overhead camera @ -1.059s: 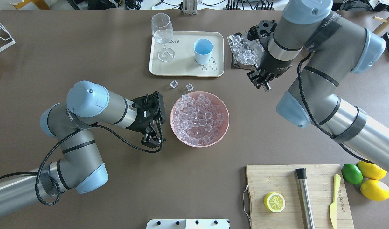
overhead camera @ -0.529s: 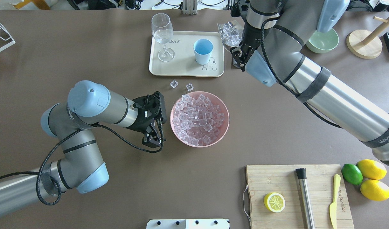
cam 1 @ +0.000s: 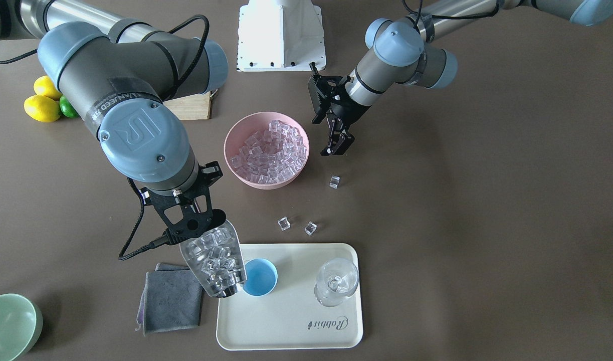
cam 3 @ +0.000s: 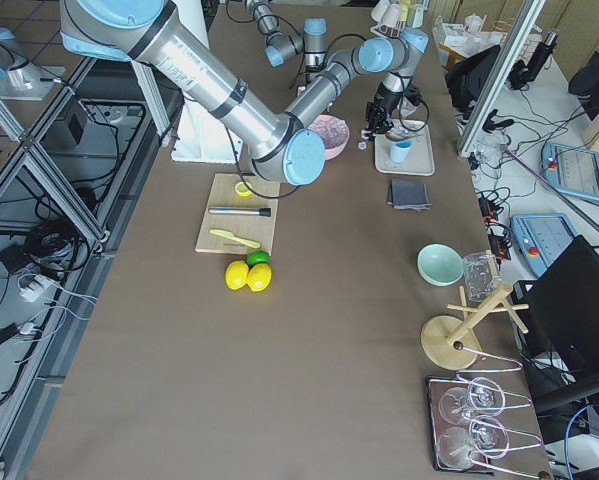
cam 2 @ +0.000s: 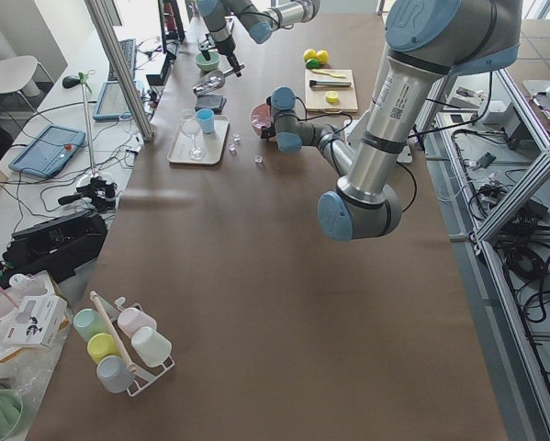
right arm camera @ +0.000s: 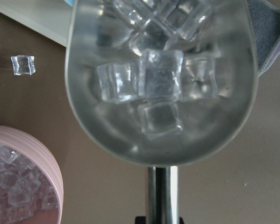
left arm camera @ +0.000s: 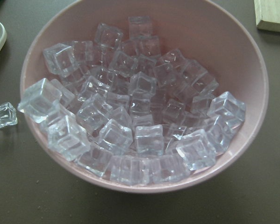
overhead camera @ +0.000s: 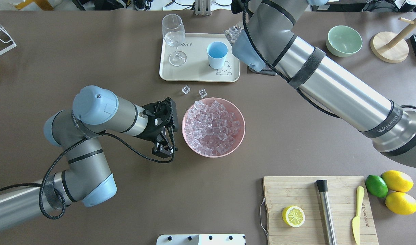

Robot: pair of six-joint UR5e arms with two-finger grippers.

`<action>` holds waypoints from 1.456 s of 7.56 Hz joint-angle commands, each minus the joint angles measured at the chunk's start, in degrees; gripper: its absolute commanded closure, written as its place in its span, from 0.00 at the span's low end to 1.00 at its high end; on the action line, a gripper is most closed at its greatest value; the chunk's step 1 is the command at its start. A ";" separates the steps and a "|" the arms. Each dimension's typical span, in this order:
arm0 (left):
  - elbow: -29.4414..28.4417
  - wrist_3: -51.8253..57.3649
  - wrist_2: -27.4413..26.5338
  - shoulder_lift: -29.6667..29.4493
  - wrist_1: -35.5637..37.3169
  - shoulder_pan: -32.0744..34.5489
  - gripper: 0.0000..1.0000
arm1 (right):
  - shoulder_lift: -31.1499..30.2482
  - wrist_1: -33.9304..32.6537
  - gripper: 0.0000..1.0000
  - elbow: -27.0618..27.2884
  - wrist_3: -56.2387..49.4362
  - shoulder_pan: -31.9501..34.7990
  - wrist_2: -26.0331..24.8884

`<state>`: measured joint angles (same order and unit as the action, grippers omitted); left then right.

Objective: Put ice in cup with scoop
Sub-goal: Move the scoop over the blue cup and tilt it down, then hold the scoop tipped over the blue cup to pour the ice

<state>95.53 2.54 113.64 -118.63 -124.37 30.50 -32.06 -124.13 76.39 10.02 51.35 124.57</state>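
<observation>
The steel scoop (cam 1: 213, 265) carries several clear ice cubes (right arm camera: 158, 84) and tilts downward, its tip just beside the rim of the light-blue cup (cam 1: 260, 277). My right gripper (cam 1: 198, 228) is shut on the scoop's rod handle (right arm camera: 162, 191). The cup (overhead camera: 217, 54) stands on the cream tray (cam 1: 286, 321). In the overhead view the right arm hides that gripper and only a bit of the scoop (overhead camera: 234, 32) shows. More ice fills the pink bowl (overhead camera: 240, 132). My left gripper (overhead camera: 163, 149) hangs open and empty beside the bowl.
A clear stemmed glass (overhead camera: 174, 37) shares the tray. Three loose cubes (cam 1: 335, 181) lie between bowl and tray. A grey cloth (cam 1: 172, 296) lies by the tray, and a green bowl (overhead camera: 344, 41) stands further off. A cutting board (overhead camera: 316, 190) holds a lemon half, steel cylinder and knife.
My right arm has moved the loaded scoop a little way towards the cup, and the arm now covers the gripper in the overhead view. The left arm has stayed put.
</observation>
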 commanded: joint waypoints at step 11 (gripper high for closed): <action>0.44 0.01 0.00 -0.82 3.00 -0.09 0.02 | 5.70 -8.24 1.00 -6.78 -8.08 -4.32 -8.91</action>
<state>96.03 2.55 113.62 -119.40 -121.44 30.46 -26.44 -132.36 69.67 1.85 47.18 115.88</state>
